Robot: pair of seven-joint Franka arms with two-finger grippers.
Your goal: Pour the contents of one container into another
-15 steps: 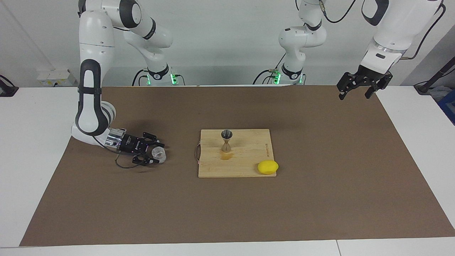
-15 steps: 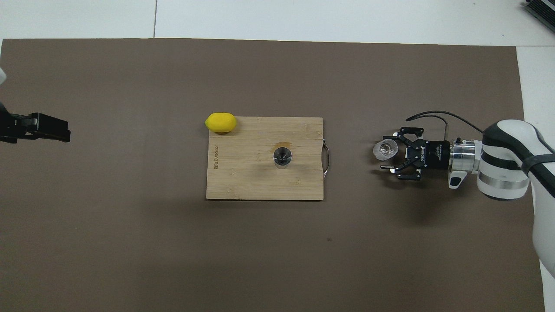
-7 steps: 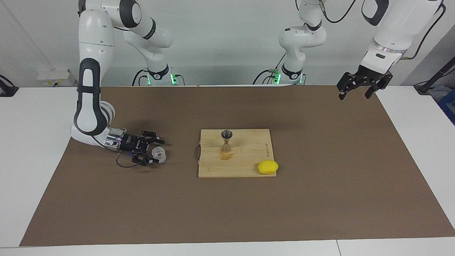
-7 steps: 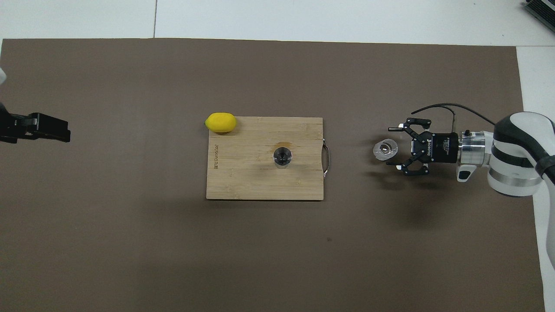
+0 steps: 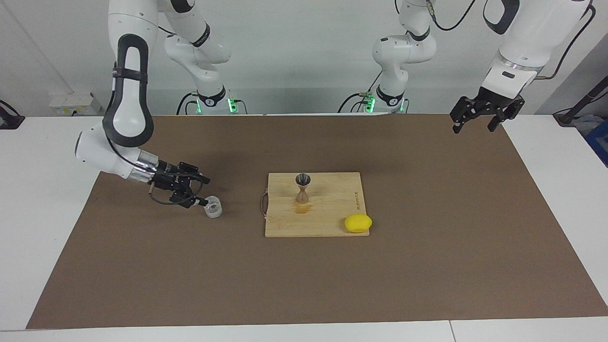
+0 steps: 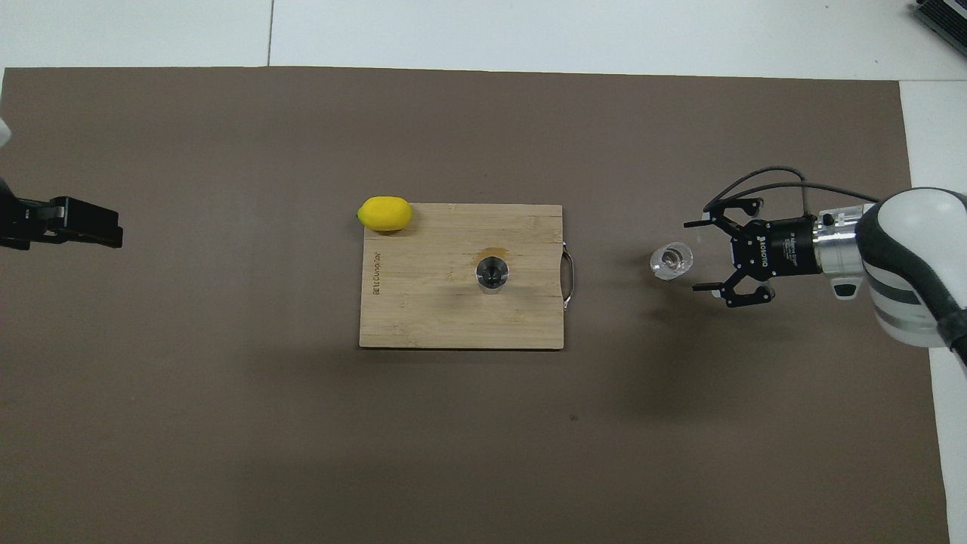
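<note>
The clear glass tumbler (image 5: 213,208) (image 6: 671,261) stands upright on the brown mat, between the board and the right arm's end of the table. My right gripper (image 5: 203,191) (image 6: 693,255) is open, held in the air above the mat beside the glass, its fingers clear of the glass. The metal jigger (image 5: 302,187) (image 6: 492,273) stands upright near the middle of the wooden cutting board (image 5: 332,209) (image 6: 423,302). My left gripper (image 5: 479,118) (image 6: 75,223) hangs open in the air over the mat's edge at the left arm's end and waits.
A yellow lemon (image 5: 358,223) (image 6: 385,214) lies at the board's corner farthest from the robots, toward the left arm's end. An amber wet patch (image 5: 301,208) marks the board by the jigger's foot. A brown mat (image 5: 427,266) covers the table.
My right gripper has let go of the glass, drawn back toward the right arm's end and risen a little. The glass stays standing on the mat. The left arm has not moved.
</note>
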